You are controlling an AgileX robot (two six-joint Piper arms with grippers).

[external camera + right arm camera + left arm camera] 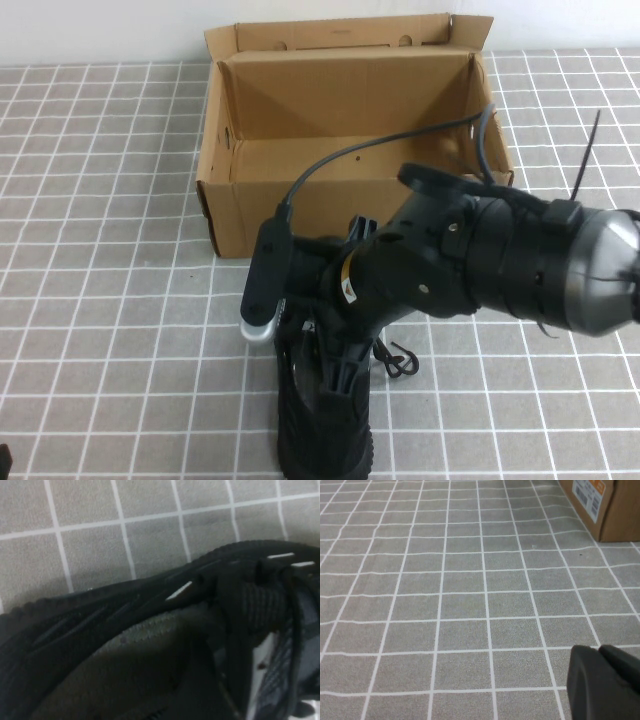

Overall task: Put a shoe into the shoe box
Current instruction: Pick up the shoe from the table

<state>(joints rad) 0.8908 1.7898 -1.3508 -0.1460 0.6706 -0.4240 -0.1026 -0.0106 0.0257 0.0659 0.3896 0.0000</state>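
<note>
Right tool [318,345], fingers spread apart, lowered over the black shoe [322,420] lying on the tabletop [100,300] just before the open shoe box [350,150]. Left tool [605,682], fingers together, hovers apart.

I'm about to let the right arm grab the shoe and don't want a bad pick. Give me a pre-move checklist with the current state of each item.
1. Shoe box open, inside free: ok; flaps up, only bare cardboard shows.
2. Right gripper over the shoe: ok; it is low above the sneaker, in front of the box.
3. Right gripper open for the pick: ok; it stands wide, and nothing shows as held.
4. Fingers placed either side of the shoe: cannot tell; the arm hides them from above, and the wrist view shows only shoe and mat.
5. Left gripper out of the way: ok; shut, low over bare mat, far from the shoe.
</note>
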